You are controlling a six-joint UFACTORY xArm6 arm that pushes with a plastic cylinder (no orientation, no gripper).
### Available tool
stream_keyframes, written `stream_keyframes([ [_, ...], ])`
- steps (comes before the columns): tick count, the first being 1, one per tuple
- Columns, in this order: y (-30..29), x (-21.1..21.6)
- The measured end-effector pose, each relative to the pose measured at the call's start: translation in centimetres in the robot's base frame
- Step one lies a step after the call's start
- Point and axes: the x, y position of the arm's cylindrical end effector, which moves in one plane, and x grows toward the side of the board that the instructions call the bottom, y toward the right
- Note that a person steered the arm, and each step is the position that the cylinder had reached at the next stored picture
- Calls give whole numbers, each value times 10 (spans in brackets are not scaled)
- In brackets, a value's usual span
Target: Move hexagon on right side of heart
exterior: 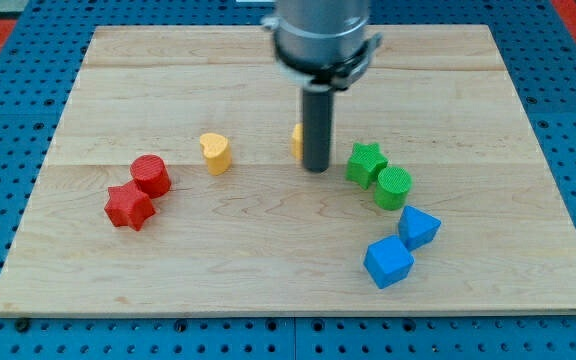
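The camera view shows a pale wooden bench (268, 270) lying on a blue perforated surface (8, 100). My tip (316, 168) comes down from a grey cylindrical mount at the view's top and meets the board near its middle. The arm carries no gripper, so there is nothing released or clenched to report; the rod simply stands upright on the wood.

Just to the view's left of the rod, touching it or nearly so, a yellow block (297, 141) peeks out; most of it is hidden behind the rod, so its shape cannot be made out. Further to the view's left, well apart from my tip, sits the yellow heart (215, 153).

To the view's right of my tip stand a green star (365, 163) and, touching it lower right, a green cylinder (393, 187). Below them lie two blue blocks: one (418, 227) upper right and a blue cube (388, 262) lower left, close together.

At the view's left, a red cylinder (151, 175) touches a red star (129, 207).
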Motion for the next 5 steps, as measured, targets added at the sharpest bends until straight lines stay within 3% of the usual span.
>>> stream_keyframes([
  [2,10,-47],
  [5,25,-74],
])
